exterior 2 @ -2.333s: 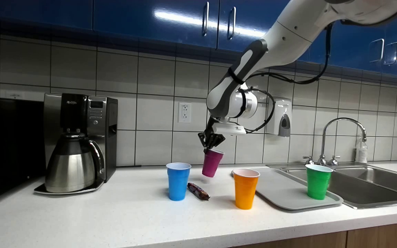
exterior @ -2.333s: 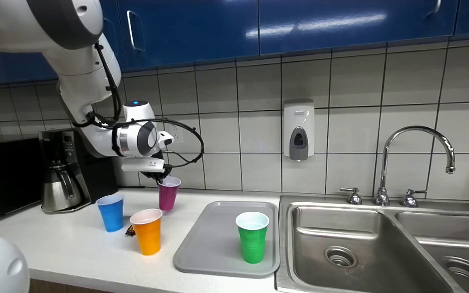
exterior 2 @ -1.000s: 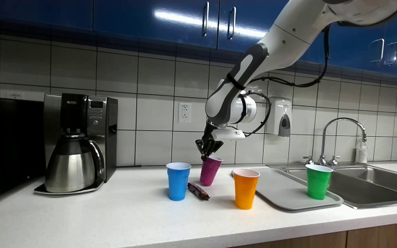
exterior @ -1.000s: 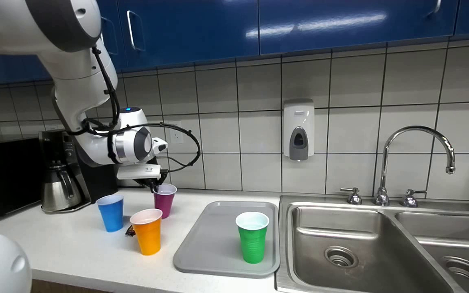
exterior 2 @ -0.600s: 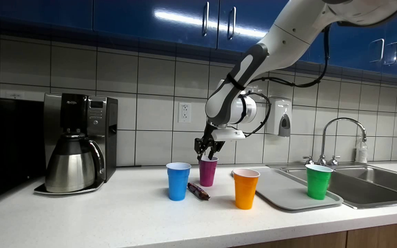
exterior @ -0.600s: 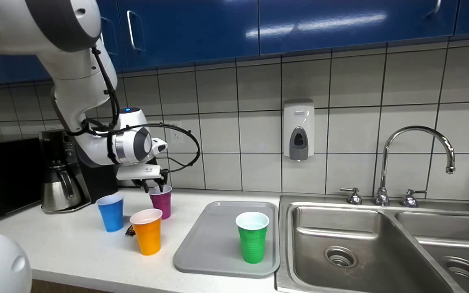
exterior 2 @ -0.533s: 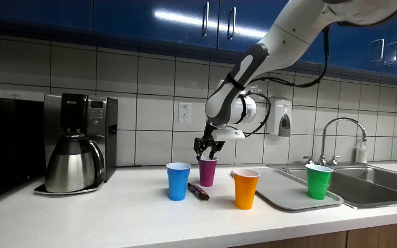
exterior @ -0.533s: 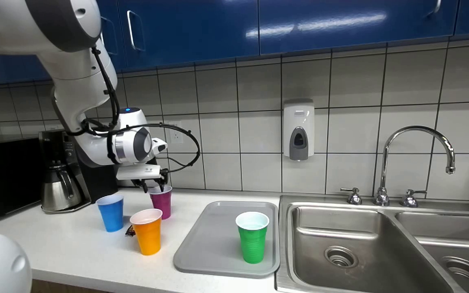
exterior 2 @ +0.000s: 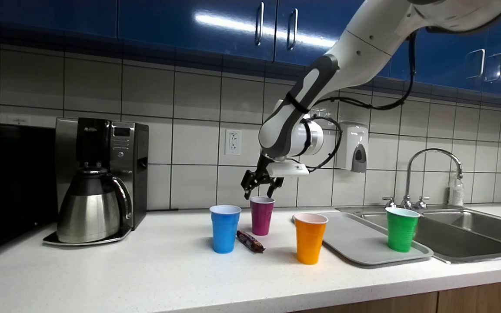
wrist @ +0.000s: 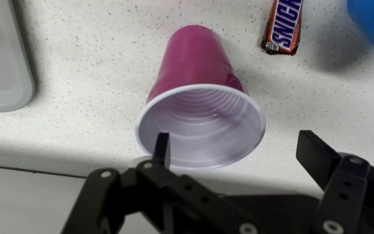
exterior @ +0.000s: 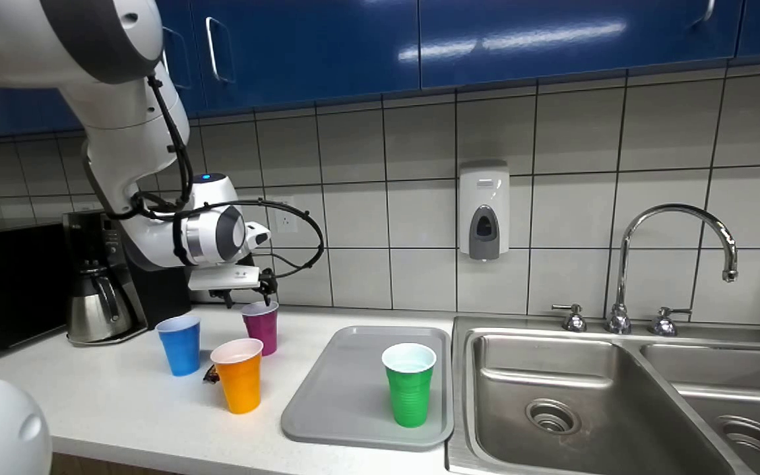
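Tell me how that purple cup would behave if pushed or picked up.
The purple cup looks thin at the rim, so it would probably flex when squeezed. It's hollow, with nothing visible inside, so likely light. Being tall and narrower at base than rim, it might tip if pushed high up.

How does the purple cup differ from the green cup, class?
The purple cup stands directly on the counter; the green cup stands on the gray tray. The open gripper hangs close to the purple cup, while the green cup stands apart from it. Both stand upright, with pale insides.
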Controlling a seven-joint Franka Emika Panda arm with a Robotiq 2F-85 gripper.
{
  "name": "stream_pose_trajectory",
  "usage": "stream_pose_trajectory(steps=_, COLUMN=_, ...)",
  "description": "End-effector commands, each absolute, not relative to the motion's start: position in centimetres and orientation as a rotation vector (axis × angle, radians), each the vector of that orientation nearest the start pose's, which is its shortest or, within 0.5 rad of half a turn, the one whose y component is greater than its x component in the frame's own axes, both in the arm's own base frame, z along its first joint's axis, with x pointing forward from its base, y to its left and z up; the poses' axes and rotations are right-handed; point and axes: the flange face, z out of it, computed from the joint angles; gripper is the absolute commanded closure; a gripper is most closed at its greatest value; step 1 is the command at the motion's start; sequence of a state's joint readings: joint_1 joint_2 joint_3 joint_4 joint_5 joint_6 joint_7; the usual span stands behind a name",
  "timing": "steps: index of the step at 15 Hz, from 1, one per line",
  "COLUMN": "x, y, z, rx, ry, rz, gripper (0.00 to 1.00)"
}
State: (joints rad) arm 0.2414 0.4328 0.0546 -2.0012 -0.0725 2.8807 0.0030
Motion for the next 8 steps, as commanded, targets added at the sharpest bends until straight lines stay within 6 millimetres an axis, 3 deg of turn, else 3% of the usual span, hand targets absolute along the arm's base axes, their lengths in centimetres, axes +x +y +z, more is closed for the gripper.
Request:
stream_pose_trajectory(steps=1, x=61.0, y=18.9, z=30.5, rx=-2.948, ry=-0.476, rz=-0.722, gripper=0.0)
stream_pose_trajectory(steps=8, x=60.4, y=18.0, z=32.6, rx=-2.936, ry=-0.443, rz=-0.748, gripper=0.0)
